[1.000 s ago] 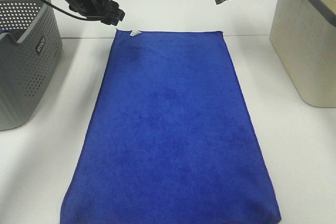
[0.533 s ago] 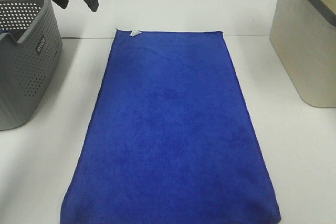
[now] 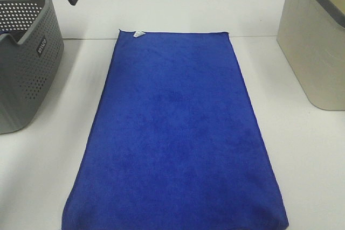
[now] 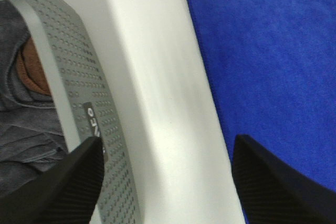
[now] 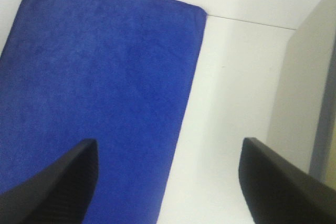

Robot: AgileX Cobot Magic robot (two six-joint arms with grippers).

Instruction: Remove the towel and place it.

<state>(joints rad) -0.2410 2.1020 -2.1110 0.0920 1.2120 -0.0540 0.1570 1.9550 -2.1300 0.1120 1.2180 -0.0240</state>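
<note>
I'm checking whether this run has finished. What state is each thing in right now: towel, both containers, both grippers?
towel: spread flat on the table, held by neither gripper, white tag at a far corner.
grey basket: upright, left of the towel and apart from it, grey and brown cloth inside.
beige bin: upright, right of the towel, contents not visible.
left gripper: open, empty, raised.
right gripper: open, empty, raised.
</note>
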